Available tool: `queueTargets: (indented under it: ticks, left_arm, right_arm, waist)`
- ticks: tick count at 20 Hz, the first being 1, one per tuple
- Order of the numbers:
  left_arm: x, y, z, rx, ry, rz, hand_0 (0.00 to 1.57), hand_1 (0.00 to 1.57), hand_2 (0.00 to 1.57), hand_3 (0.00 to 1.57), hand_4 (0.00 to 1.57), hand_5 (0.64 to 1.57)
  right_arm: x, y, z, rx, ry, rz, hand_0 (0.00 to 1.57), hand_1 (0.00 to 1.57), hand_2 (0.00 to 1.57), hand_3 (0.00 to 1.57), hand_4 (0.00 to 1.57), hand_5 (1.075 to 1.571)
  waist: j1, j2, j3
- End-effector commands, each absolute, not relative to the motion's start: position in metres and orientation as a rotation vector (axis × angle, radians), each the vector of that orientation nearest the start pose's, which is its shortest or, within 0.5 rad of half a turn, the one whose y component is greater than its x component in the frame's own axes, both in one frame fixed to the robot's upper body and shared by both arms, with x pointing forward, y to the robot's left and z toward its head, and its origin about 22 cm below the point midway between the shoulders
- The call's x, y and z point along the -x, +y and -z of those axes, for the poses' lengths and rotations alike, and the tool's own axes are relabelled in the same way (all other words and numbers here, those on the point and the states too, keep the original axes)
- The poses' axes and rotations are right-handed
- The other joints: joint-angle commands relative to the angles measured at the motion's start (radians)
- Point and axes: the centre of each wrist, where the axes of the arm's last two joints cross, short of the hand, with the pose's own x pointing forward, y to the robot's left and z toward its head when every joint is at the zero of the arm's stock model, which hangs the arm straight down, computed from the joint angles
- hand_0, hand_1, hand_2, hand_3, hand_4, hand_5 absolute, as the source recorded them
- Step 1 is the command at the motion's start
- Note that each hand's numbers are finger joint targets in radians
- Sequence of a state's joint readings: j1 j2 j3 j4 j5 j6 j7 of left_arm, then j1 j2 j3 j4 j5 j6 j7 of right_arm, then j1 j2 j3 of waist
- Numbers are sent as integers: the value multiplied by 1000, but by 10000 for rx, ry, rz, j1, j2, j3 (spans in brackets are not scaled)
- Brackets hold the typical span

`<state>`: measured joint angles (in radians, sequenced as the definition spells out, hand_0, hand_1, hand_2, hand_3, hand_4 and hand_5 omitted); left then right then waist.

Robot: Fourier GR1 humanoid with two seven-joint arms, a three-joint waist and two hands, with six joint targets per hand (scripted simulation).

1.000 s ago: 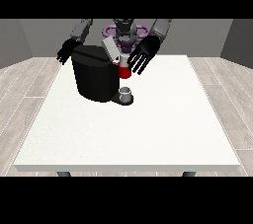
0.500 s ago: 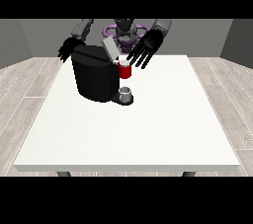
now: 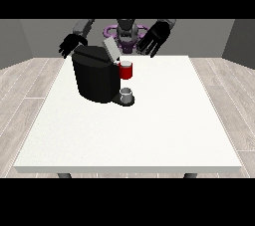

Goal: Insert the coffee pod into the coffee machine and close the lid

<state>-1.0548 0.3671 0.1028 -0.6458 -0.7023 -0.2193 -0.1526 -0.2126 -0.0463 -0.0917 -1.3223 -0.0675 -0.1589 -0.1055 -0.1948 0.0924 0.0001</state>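
Note:
A black coffee machine (image 3: pixel 93 77) stands on the white table (image 3: pixel 149 130) at the left of centre. Its grey lid (image 3: pixel 110 49) tilts up, open, above a red pod holder (image 3: pixel 126 70). A small grey cup (image 3: pixel 127 93) sits on the machine's base. The white coffee pod shows in the red pod holder. The hand at the view's right (image 3: pixel 155 36) hangs open above and to the right of the lid, fingers spread downward, touching nothing. The hand at the view's left (image 3: pixel 70 45) hovers open behind the machine's top left corner.
The robot's torso (image 3: pixel 126 32) rises behind the table's far edge. Wide bare tabletop lies in front of the machine and to its right. Wood-look floor surrounds the table.
The hand at the view's right has risen and drawn away to the right from the red pod holder. The lid still stands up. The other hand has hardly moved.

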Motion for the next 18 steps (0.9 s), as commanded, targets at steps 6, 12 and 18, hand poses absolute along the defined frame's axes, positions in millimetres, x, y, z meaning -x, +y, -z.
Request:
queueTargets:
  ticks: [6,12,18]
  left_arm:
    - [-431,241,-72,-1619,-16260,5138,0,0,0,0,237,1571]
    - [-404,256,-22,-340,-15684,4042,0,0,0,0,0,1571]
    - [-386,242,8,674,-14700,2611,0,0,0,0,0,1571]
  right_arm:
    - [-264,-260,27,1662,-15496,1590,0,0,0,0,492,1571]
    - [-276,-275,-4,1296,-15732,594,0,0,0,0,370,1571]
    - [-281,-265,-22,966,-16030,-403,0,0,0,0,43,1571]
  waist:
    - [1020,-1878,-12]
    - [1811,-2778,-7]
    - [2342,-3549,-1]
